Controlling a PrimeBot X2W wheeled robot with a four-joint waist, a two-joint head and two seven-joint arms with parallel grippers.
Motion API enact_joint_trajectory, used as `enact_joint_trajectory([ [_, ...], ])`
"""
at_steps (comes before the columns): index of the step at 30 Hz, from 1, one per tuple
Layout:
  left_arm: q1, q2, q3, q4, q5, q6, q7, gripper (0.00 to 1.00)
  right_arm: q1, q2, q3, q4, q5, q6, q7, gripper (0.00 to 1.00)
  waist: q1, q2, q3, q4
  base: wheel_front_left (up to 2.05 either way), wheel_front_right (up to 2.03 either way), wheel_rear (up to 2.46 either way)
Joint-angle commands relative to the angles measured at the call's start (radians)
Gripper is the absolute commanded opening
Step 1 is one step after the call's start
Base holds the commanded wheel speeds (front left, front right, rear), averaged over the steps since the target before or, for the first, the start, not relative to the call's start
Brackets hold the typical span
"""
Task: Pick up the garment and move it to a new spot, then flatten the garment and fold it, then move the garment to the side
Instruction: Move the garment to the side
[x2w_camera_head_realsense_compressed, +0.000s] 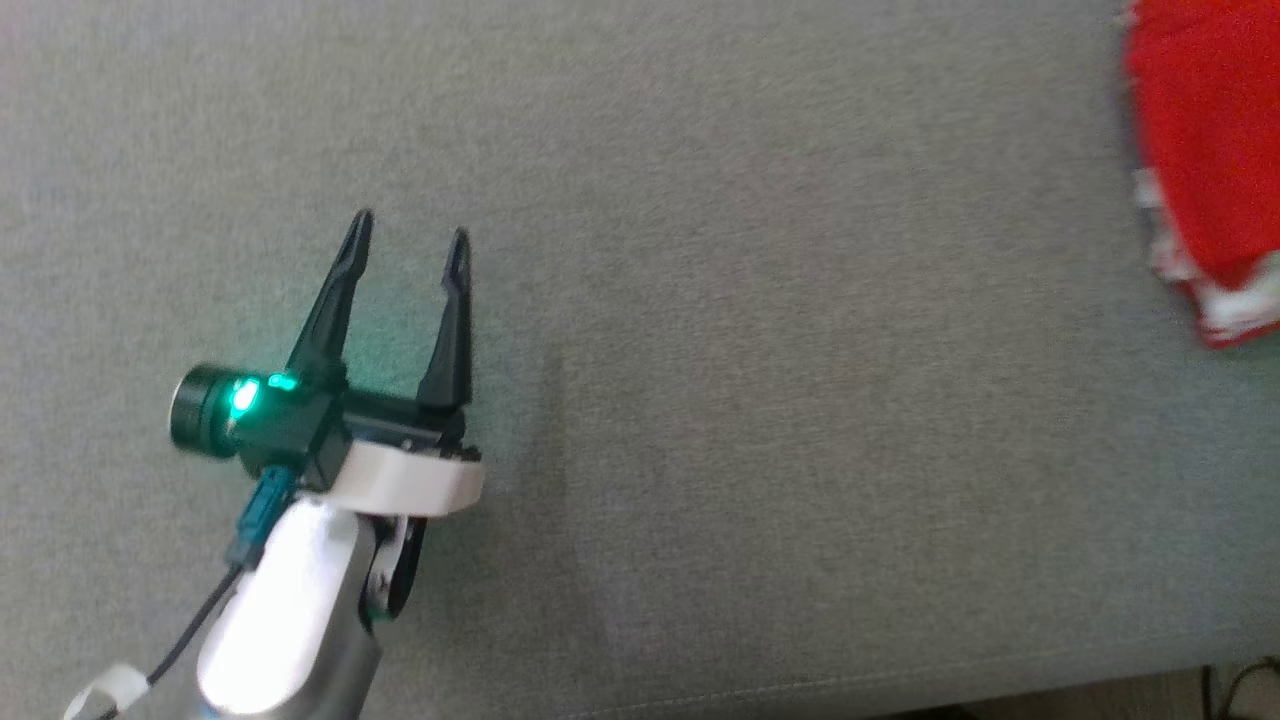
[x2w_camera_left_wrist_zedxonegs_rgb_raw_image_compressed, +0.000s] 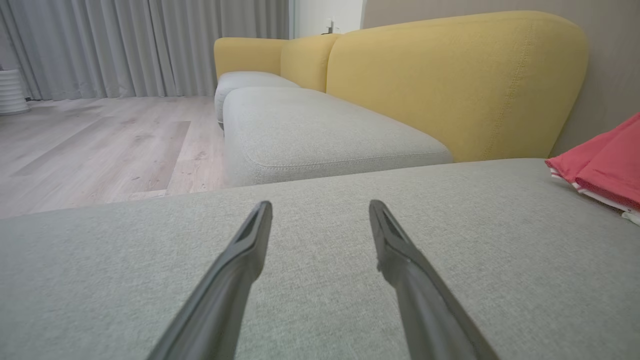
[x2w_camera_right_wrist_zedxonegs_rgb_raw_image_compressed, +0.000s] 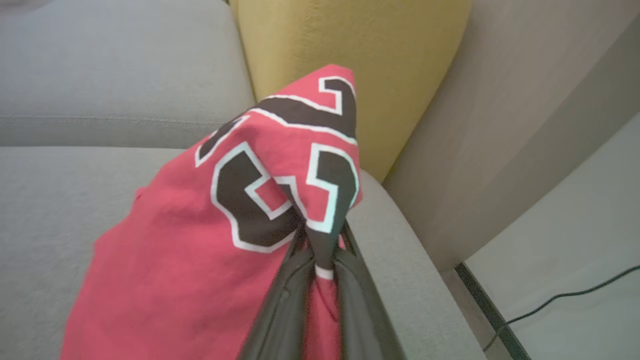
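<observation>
Fingers of the right gripper (x2w_camera_right_wrist_zedxonegs_rgb_raw_image_compressed: 324, 235) clamped a fold of the red garment (x2w_camera_right_wrist_zedxonegs_rgb_raw_image_compressed: 200, 250), holding it up at the end of the grey seat cushion (x2w_camera_right_wrist_zedxonegs_rgb_raw_image_compressed: 50, 210), apparently for carrying. The left gripper (x2w_camera_head_realsense_compressed: 410, 235) hovered spread and empty, well apart.

Garment (x2w_camera_head_realsense_compressed: 1210, 150) on cushion (x2w_camera_head_realsense_compressed: 700, 420), well right of left claw (x2w_camera_head_realsense_compressed: 410, 228).

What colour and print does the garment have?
The garment is red with black characters outlined in white, clearest in the right wrist view.
</observation>
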Motion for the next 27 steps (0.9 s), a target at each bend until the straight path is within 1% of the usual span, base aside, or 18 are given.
enact_joint_trajectory([
  [1,-0.041,0.008,0.024,-0.027,0.009,-0.007,-0.008,1.0,-0.021,-0.048,-0.026,-0.022,-0.01,-0.001,-0.002,0.0,-0.0002,0.0,0.034,0.023,0.0,0.0,0.0],
  [4,-0.066,0.005,0.017,-0.022,0.014,-0.015,-0.012,1.0,-0.043,-0.065,-0.101,-0.006,-0.024,-0.001,-0.009,0.0,-0.0002,0.0,0.056,0.031,0.0,0.0,0.0],
  [7,-0.083,0.001,0.013,-0.015,0.016,-0.021,-0.015,1.0,-0.065,-0.06,-0.169,0.025,-0.04,-0.001,-0.008,0.0,-0.0002,0.0,0.071,0.037,0.0,0.0,0.0],
  [8,-0.091,-0.002,0.011,-0.01,0.017,-0.024,-0.016,1.0,-0.075,-0.051,-0.209,0.046,-0.067,-0.001,-0.006,0.0,-0.0002,0.0,0.081,0.042,0.0,0.0,0.0],
  [9,-0.095,-0.003,0.01,-0.007,0.017,-0.026,-0.017,1.0,-0.08,-0.04,-0.23,0.057,-0.075,-0.001,-0.003,0.2,-0.0002,0.0,0.084,0.043,0.0,0.0,0.0],
  [10,-0.097,-0.004,0.01,-0.005,0.017,-0.027,-0.018,1.0,-0.083,-0.032,-0.246,0.064,-0.093,-0.001,0.001,0.78,-0.0002,0.0,0.087,0.045,0.0,0.0,0.0],
  [11,-0.099,-0.005,0.01,-0.003,0.017,-0.029,-0.018,1.0,-0.087,-0.02,-0.258,0.065,-0.102,-0.001,-0.004,0.91,-0.0002,0.0,0.089,0.046,0.0,0.0,0.0],
  [12,-0.099,-0.006,0.009,0.001,0.016,-0.03,-0.019,1.0,-0.089,-0.009,-0.269,0.064,-0.113,-0.001,-0.008,0.89,-0.0002,0.0,0.09,0.048,0.0,0.0,0.0],
  [13,-0.1,-0.006,0.009,0.004,0.016,-0.032,-0.019,1.0,-0.09,0.002,-0.288,0.064,-0.131,-0.001,-0.009,1.0,-0.0002,0.0,0.09,0.049,0.0,0.0,0.0],
  [17,-0.099,-0.011,0.009,0.02,0.014,-0.037,-0.02,1.0,-0.084,0.056,-0.356,0.036,-0.219,-0.001,-0.009,1.0,-0.0002,0.0,0.08,0.056,0.0,0.0,0.0],
  [20,-0.094,-0.015,0.011,0.029,0.014,-0.037,-0.021,1.0,-0.061,0.107,-0.385,-0.01,-0.275,-0.001,-0.012,1.0,-0.0002,0.0,0.06,0.063,0.0,0.0,0.0],
  [23,-0.08,-0.016,0.016,0.033,0.016,-0.035,-0.021,1.0,-0.021,0.176,-0.372,-0.095,-0.298,-0.001,-0.044,1.0,-0.0002,0.0,0.028,0.066,0.0,0.0,0.0],
  [26,-0.054,-0.014,0.024,0.038,0.017,-0.031,-0.021,1.0,0.041,0.27,-0.332,-0.201,-0.297,-0.001,-0.071,1.0,-0.0002,0.0,-0.01,0.068,0.0,0.0,0.0],
  [27,-0.054,-0.014,0.024,0.038,0.017,-0.031,-0.021,1.0,0.041,0.27,-0.332,-0.201,-0.297,-0.001,-0.071,1.0,-0.0002,0.0,-0.01,0.068,0.0,0.0,0.0],
])
